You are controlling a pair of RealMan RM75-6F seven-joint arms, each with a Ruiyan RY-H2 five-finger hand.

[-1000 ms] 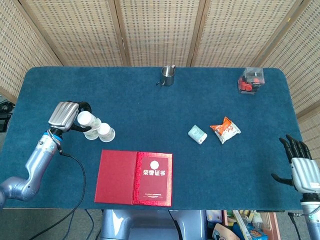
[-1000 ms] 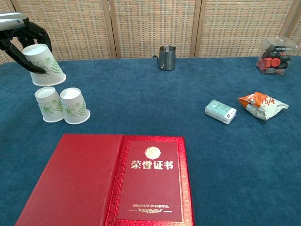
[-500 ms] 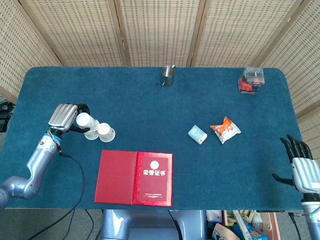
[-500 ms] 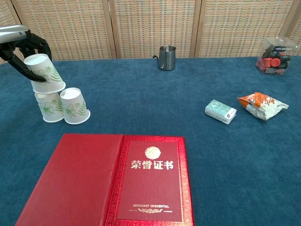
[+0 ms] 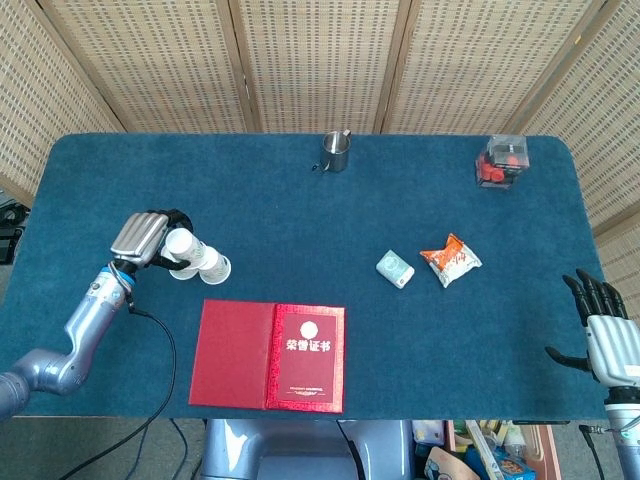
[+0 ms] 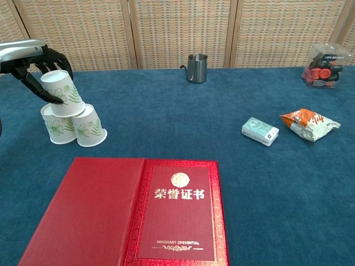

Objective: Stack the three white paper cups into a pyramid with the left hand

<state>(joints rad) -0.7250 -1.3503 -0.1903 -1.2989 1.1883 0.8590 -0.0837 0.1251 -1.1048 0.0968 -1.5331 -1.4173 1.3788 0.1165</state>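
Left hand [image 6: 28, 58] fingers [image 6: 52, 101] pinching top cup [image 6: 64, 93], tilted on two base cups [image 6: 75, 125] at far left, red certificate folder [image 6: 133, 213] just nearer — steel pitcher [image 6: 197, 67] far, right hand [image 5: 605, 330] fingers spread off the surface [image 6: 183, 122]

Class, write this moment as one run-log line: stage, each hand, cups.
stage: placing top cup | left hand: holds top cup, tilted, over two base cups | right hand: open, idle at table edge | pyramid: not released

A staged test area, like a robot lab, is suggested. A table [image 5: 300, 210] covered with blue carpet is enclosed by woven folding screens [image 5: 310, 60]. Cables [image 5: 150, 400] and a box of packets [image 5: 490, 450] are seen below its near edge.
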